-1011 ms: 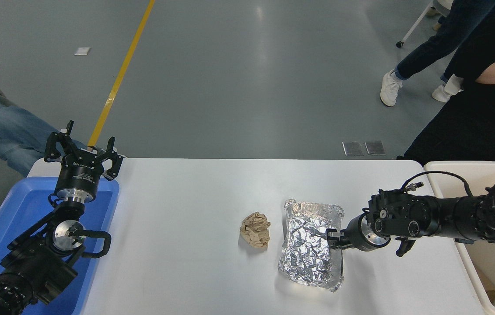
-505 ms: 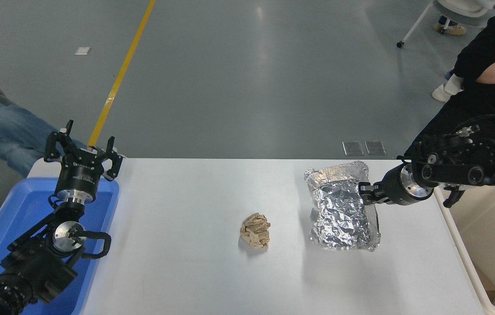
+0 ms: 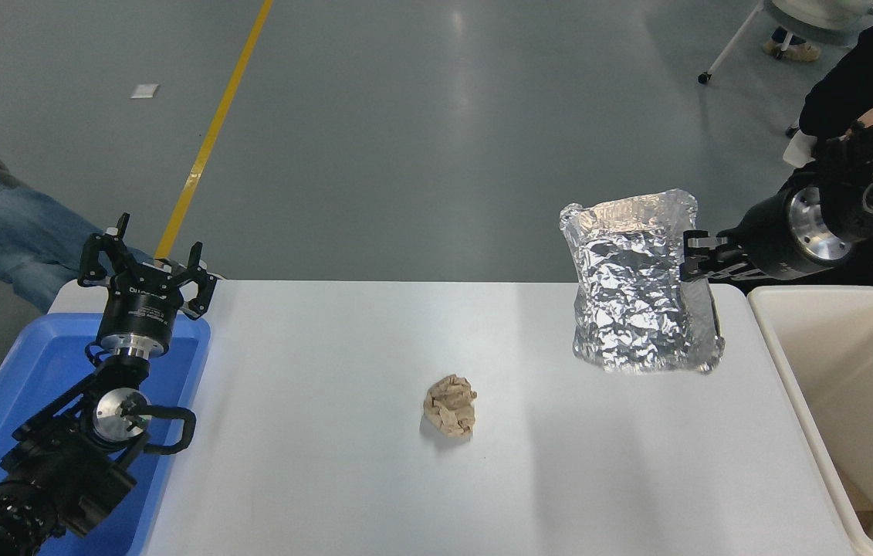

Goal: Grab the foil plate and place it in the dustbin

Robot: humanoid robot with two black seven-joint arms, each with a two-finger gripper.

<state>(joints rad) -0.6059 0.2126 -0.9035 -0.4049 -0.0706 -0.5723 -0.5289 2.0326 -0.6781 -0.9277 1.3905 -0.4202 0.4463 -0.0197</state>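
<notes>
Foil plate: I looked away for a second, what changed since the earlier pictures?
The right end effector, gripping the crinkled silver foil plate, lifted it off the white table toward the cream plastic dustbin. The brown paper ball and parked left end effector stayed put.

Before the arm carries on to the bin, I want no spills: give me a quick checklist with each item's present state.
1. Right gripper shut on the foil plate rim: ok.
2. Plate clear of the table: ok.
3. Plate over the dustbin: not ok, it hangs left of it.
4. Dustbin mouth open: ok.
5. Paper ball out of the path: ok.
6. Left gripper parked over the blue tray: ok.
</notes>
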